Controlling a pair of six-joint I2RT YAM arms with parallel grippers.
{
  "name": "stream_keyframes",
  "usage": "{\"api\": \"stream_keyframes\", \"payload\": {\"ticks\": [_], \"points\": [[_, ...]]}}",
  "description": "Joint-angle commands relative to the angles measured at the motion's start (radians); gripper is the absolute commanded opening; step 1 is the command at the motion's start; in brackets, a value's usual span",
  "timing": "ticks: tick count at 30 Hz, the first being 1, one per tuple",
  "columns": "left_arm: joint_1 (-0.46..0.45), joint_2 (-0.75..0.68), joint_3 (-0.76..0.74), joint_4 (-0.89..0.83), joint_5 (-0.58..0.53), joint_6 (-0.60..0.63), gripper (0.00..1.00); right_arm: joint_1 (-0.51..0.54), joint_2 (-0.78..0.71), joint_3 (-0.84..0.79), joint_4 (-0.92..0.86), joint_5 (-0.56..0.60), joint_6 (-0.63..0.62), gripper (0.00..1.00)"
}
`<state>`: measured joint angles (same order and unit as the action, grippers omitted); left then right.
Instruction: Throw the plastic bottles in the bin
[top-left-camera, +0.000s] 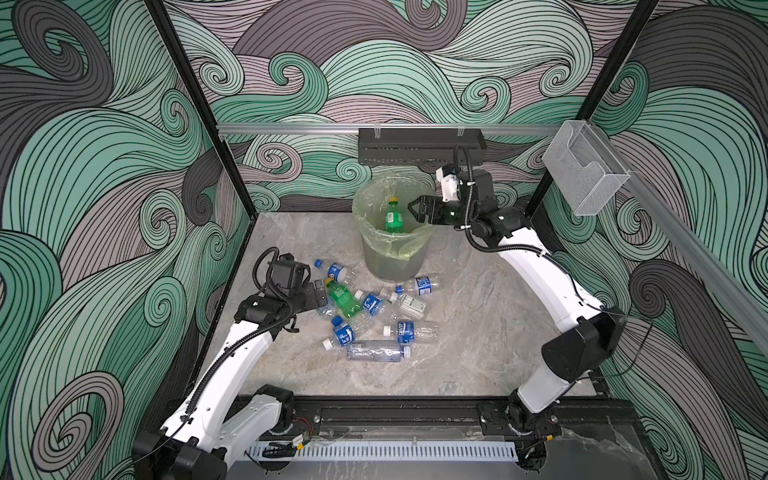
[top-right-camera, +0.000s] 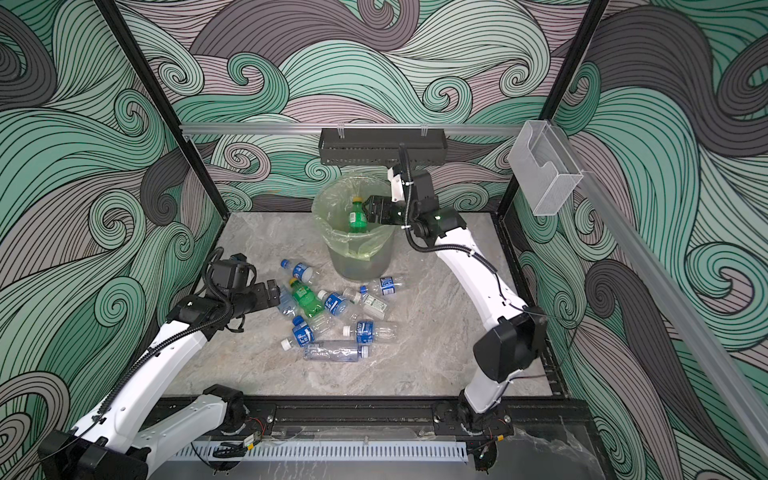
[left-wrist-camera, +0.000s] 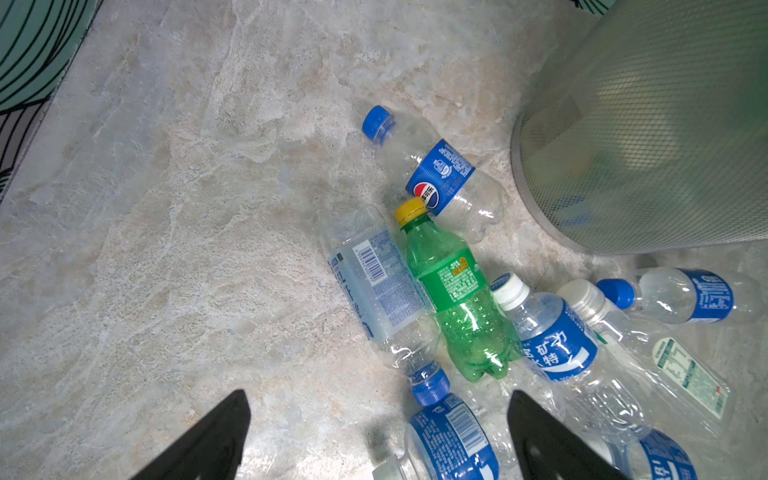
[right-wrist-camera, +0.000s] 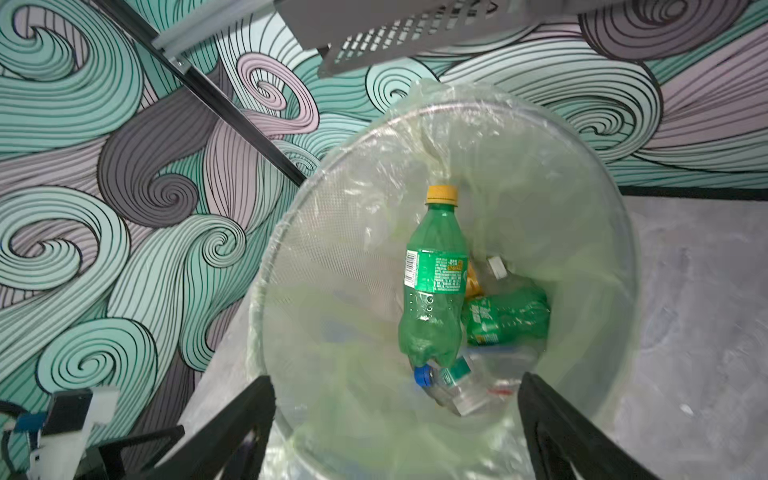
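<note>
The bin (top-left-camera: 390, 262), a grey bucket lined with a yellow-green bag, stands at the back of the floor. My right gripper (top-left-camera: 415, 212) (right-wrist-camera: 395, 378) hangs open over its rim. A green bottle (top-left-camera: 392, 218) (right-wrist-camera: 434, 282) with a yellow cap is upright inside the bin mouth, free of the fingers, above other bottles at the bottom. Several plastic bottles lie in a pile on the floor in front of the bin, among them a green one (top-left-camera: 344, 297) (left-wrist-camera: 457, 291) and a large clear one (top-left-camera: 376, 351). My left gripper (top-left-camera: 322, 291) (left-wrist-camera: 377, 395) is open and empty, low at the pile's left edge.
A black perforated tray (top-left-camera: 419, 151) hangs on the back rail just behind the right wrist. A grey mesh box (top-left-camera: 582, 174) is fixed on the right rail. Patterned walls close in the marble floor (top-left-camera: 478, 332) on three sides.
</note>
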<state>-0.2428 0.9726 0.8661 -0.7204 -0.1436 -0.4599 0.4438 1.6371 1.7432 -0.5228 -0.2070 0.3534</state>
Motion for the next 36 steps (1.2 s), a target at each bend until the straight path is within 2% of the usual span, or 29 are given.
{"api": "stream_keyframes", "payload": {"ticks": [1,8,16,21,29,36], "points": [[0.007,0.008,-0.011,0.009,0.015,-0.015,0.99,0.001,-0.154,-0.098,0.022,0.034,-0.052,0.93],[0.007,0.092,-0.010,0.043,0.038,-0.040,0.99,-0.040,-0.401,-0.438,0.035,0.041,-0.043,0.99],[0.008,0.202,-0.019,0.116,0.079,-0.146,0.98,-0.142,-0.515,-0.727,0.037,0.011,0.088,0.97],[0.008,0.291,-0.003,0.132,0.084,-0.200,0.98,-0.153,-0.529,-0.768,0.054,0.006,0.104,0.96],[0.010,0.422,0.005,0.148,-0.022,-0.244,0.94,-0.157,-0.502,-0.750,0.061,-0.018,0.101,0.95],[0.013,0.506,0.002,0.203,-0.008,-0.243,0.90,-0.157,-0.503,-0.772,0.069,-0.021,0.111,0.95]]}}
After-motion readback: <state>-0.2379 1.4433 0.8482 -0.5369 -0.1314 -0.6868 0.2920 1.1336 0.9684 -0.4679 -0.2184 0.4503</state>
